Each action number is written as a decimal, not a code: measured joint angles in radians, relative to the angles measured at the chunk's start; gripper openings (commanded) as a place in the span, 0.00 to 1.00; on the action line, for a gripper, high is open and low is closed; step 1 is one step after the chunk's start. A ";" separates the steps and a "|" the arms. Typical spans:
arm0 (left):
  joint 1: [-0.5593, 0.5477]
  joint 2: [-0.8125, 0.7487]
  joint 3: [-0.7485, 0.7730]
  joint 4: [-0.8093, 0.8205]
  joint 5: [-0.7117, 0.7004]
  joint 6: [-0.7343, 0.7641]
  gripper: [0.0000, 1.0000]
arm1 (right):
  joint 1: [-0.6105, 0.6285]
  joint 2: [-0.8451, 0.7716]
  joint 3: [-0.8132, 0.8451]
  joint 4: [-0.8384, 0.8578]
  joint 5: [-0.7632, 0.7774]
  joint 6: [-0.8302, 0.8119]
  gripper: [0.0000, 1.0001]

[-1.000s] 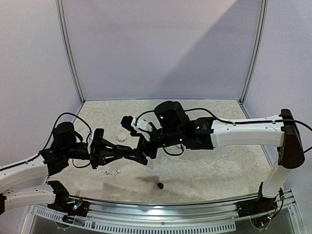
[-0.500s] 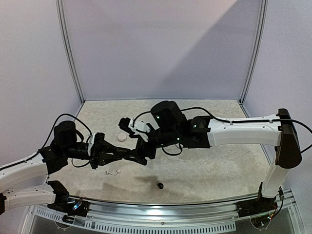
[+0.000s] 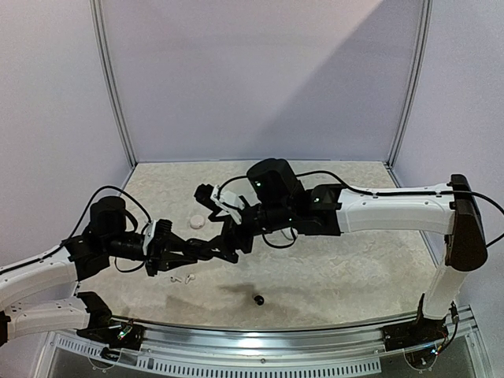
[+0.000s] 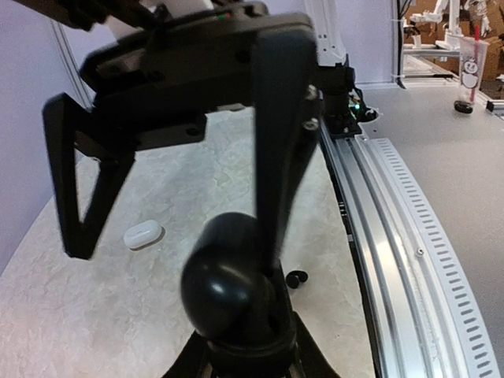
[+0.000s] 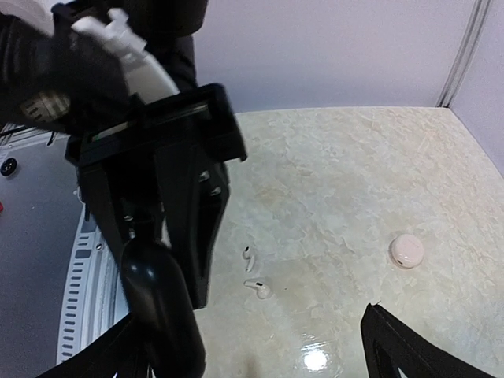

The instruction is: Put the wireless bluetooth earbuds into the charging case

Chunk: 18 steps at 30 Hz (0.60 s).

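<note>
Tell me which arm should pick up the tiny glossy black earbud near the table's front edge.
Right: the right gripper is open and empty; the left gripper is shut on the glossy black rounded case.

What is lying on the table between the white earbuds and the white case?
Nothing; the right wrist view shows bare tabletop between the white earbuds and the white case.

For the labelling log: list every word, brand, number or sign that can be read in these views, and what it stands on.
No text can be read in any view.
Print on the cup in the background of the left wrist view: a figure, too blurred to read.
On the white case and the black case: no markings visible.
</note>
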 measured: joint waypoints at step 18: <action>-0.001 0.022 0.000 0.023 0.017 -0.147 0.00 | -0.053 -0.005 0.000 0.021 -0.034 0.060 0.96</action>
